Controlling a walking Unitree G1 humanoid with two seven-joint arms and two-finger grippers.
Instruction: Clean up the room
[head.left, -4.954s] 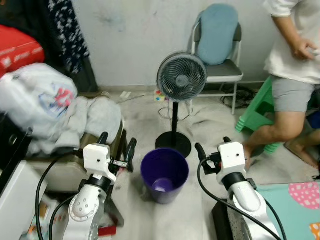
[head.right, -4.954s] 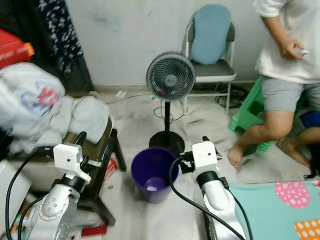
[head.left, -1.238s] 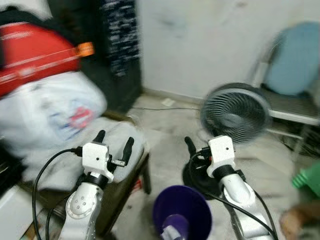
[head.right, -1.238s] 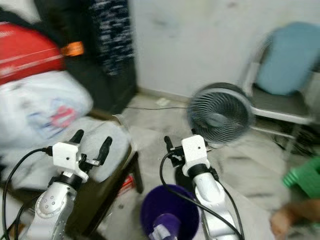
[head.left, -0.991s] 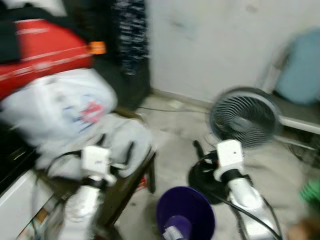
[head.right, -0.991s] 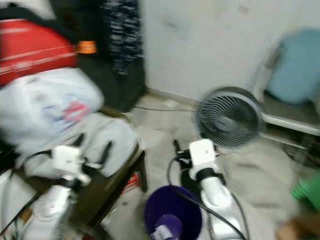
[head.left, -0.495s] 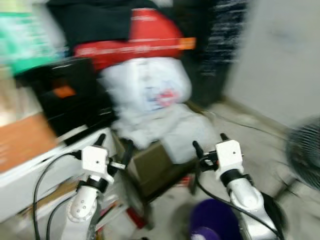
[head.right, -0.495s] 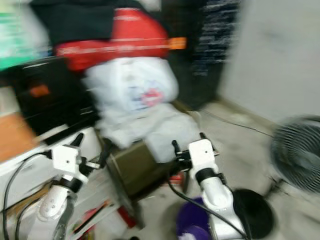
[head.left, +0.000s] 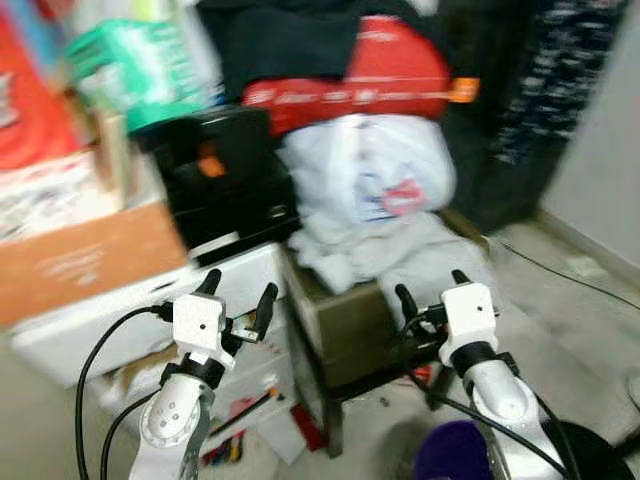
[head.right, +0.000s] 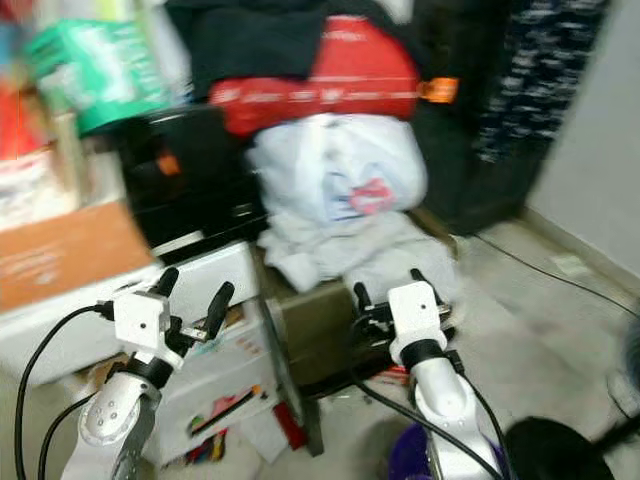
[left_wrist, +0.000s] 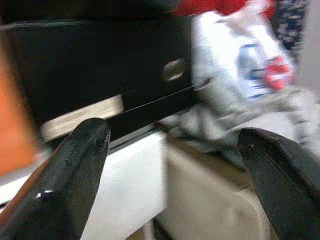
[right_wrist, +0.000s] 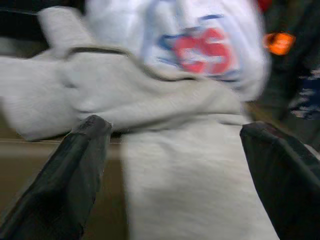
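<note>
The camera has swung to the robot's left: the fan, chair and seated person that lay ahead a few seconds ago are out of view but for part of the fan at the right edge, and the purple bin (head.left: 452, 452) that stood squarely between the arms has slid to the bottom edge, below the right arm. What lies ahead is a cluttered corner, so the robot has probably turned from the bin to find the next thing to clear. Taking the dark stool (head.left: 352, 322) as landmark: one crumpled grey cloth (head.right: 360, 252) lies draped on top of it, and this looks the likeliest thing to tidy. One white plastic bag (head.left: 368, 170) sits just behind the cloth, one red bag (head.left: 360, 85) on top of that, and one black case (head.left: 222, 170) stands to the robot's left of the stool above one white drawer unit (head.right: 225, 365). One brown cardboard box (head.left: 85, 260) and one green packet (head.left: 135, 65) lie further left still. Both arms are raised; the left pincer (head.left: 238, 292) hangs in front of the drawer unit, spread wide and empty, and the right pincer (head.left: 430, 290) hangs over the stool's front edge facing the cloth, likewise wide and empty
</note>
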